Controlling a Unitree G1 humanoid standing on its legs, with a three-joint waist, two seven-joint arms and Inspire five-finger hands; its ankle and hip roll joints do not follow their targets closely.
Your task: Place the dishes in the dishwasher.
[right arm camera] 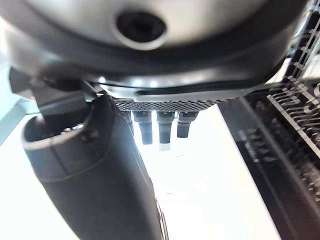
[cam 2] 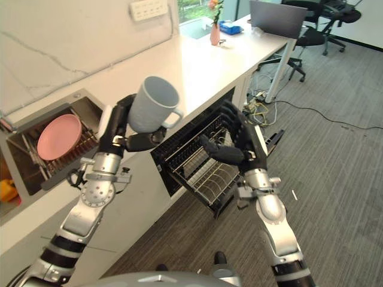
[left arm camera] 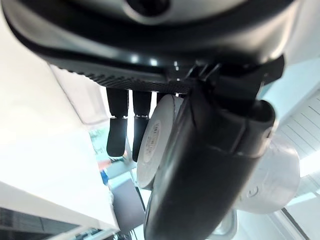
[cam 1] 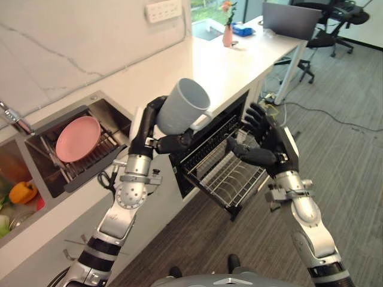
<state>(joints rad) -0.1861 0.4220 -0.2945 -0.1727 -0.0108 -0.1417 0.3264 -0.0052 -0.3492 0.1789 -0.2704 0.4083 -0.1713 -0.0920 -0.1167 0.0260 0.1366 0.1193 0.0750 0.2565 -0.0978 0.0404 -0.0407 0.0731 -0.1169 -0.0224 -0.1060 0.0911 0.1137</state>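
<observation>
Grey mug (cam 1: 183,106) gripped aloft in the left hand (cam 1: 160,141); right hand (cam 1: 261,142) open over the pulled-out dishwasher rack (cam 1: 230,176). Next: pass it to the right hand.

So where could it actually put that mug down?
The pulled-out wire rack looks bare, with the open right hand beside it. The white countertop between the sink and the vase is free too. The sink rack is crowded by the pink plate. The left hand holds the mug.
</observation>
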